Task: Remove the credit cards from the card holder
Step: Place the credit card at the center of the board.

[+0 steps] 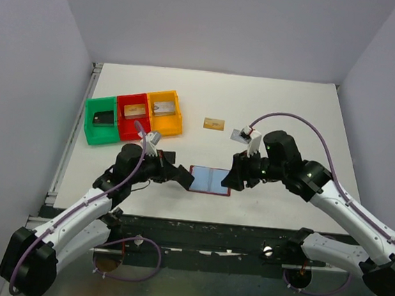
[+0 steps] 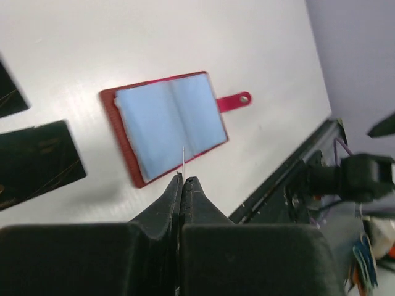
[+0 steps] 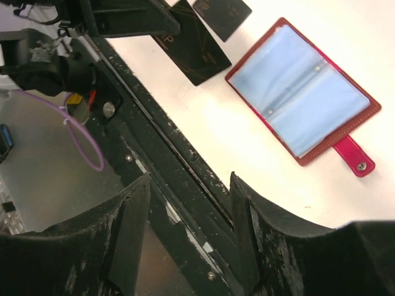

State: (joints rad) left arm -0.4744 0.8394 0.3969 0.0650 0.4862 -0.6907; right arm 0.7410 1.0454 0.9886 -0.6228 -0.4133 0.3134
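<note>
Top external view: the card holder (image 1: 210, 180) lies open and flat near the front edge of the table (image 1: 292, 108), directly between the two arms.
Holder axis: its long side runs left to right, and the snap tab (image 2: 234, 102) points toward the right arm.
Left gripper (image 2: 184, 180): clamped tight above the table, just off the holder's left end. A thin pale sliver stands up between the tips; I cannot tell whether it is a card edge.
Right gripper (image 3: 188, 185): jaws apart with nothing between them, just off the tab end and well above the table.
Cards out: two black cards (image 3: 191, 49) lie just left of the holder beneath the left arm, and a gold card (image 1: 214, 124) lies well behind it.
Pockets: pale blue. Whether any card remains inside cannot be told.
Nearer arm: probably the left, already near the holder.
Room: the front edge is close, there is open table behind, and the coloured trays (image 1: 168, 126) are well apart at far left.
</note>
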